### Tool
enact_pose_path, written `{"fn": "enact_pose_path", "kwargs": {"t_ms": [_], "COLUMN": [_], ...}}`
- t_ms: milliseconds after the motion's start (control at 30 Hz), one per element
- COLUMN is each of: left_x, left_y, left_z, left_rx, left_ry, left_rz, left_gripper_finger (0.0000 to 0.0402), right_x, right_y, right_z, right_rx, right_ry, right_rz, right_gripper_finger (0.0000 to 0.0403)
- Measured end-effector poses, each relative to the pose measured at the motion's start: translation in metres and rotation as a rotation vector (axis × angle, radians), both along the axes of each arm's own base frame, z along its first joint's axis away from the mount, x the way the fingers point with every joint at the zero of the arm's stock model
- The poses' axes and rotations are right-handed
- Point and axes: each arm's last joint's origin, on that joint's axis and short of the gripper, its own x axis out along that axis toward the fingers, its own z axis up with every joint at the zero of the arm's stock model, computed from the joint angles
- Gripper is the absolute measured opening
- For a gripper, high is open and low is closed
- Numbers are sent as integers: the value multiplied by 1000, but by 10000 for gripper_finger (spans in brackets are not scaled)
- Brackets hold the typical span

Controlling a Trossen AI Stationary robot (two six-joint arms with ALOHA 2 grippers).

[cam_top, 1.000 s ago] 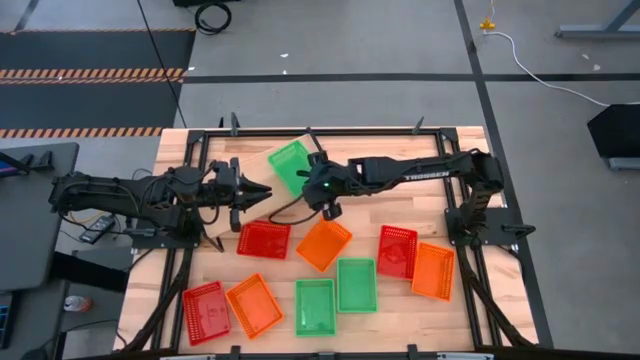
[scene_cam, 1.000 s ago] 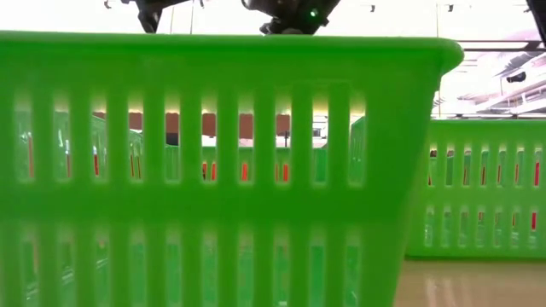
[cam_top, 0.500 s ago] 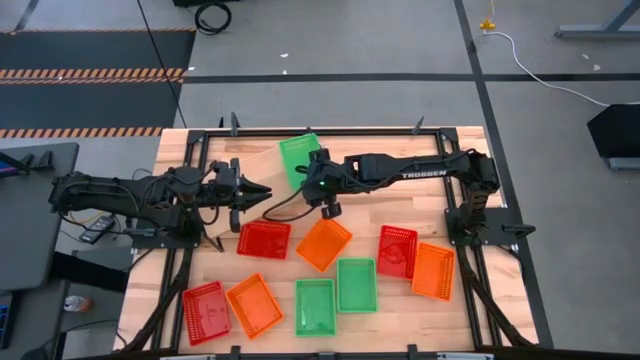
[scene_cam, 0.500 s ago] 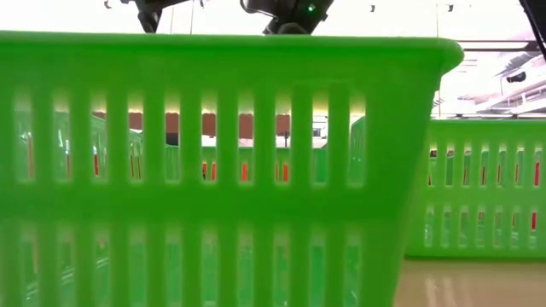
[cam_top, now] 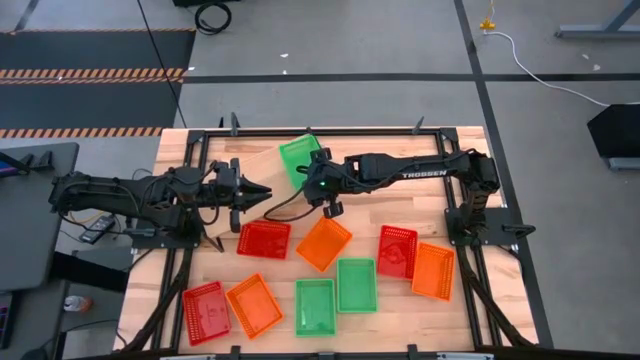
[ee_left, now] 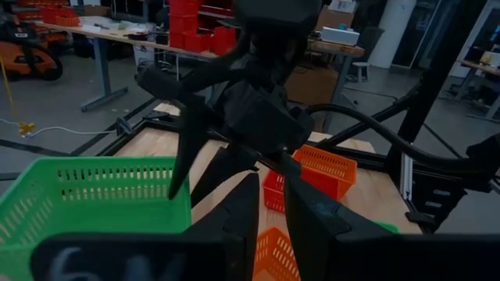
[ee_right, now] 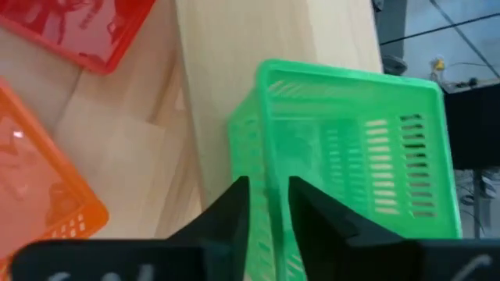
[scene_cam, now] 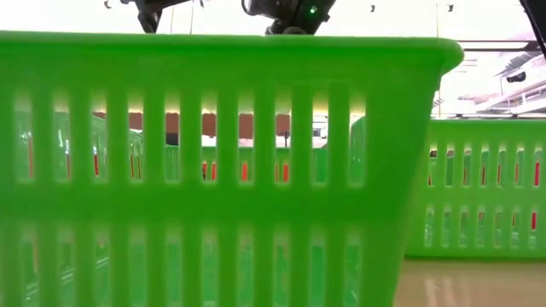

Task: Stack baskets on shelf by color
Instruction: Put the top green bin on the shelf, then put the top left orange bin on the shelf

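Moved: green basket (cam_top: 298, 159) has swung toward the frame's top, now squarer on the shelf (cam_top: 262, 165).
Right fingers (cam_top: 309, 172): part open around that basket's wall, at upper centre.
Left fingers (cam_top: 262, 191): nearly closed, empty, just left of centre.
Other baskets: red (cam_top: 264, 240), orange (cam_top: 324, 244) and green (cam_top: 356, 285) ones spread over the lower surface (cam_top: 400, 318).

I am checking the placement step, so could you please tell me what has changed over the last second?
The right tool carried the green basket a little toward the table's far edge and turned it squarer over the shelf. Its fingers straddle the basket's near wall. The left tool waits beside it, unchanged. The eight baskets on the table stayed where they were.
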Motion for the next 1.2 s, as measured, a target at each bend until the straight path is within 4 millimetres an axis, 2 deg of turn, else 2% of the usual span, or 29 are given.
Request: {"fn": "enact_pose_path", "kwargs": {"t_ms": [133,300,467,567,800,900,1100,1200], "left_x": [0,0,0,0,0,0,-1,-1], "left_y": [0,0,0,0,-7,-11,-16,-18], "left_z": [0,0,-1,-1,-1,0,1,2], "left_rx": [0,0,1,1,-6,-6,-6,-6], "left_ry": [3,4,9,11,10,3,-13,-17], "left_rz": [0,0,0,-14,-107,-129,-159,-155], "left_gripper_finger": [67,68,68,71,73,73,71,70], "right_x": [-2,-8,-21,-26,-38,-39,-38,-38], "right_y": [5,17,40,57,85,96,114,115], "right_z": [5,18,39,41,24,17,-18,-38], "right_rx": [-7,-3,38,99,236,294,322,362], "right_ry": [-15,-61,-137,-142,11,26,17,8], "right_rz": [5,24,49,53,20,53,142,93], "right_gripper_finger": [135,146,145,145,145,145,145,145]}}
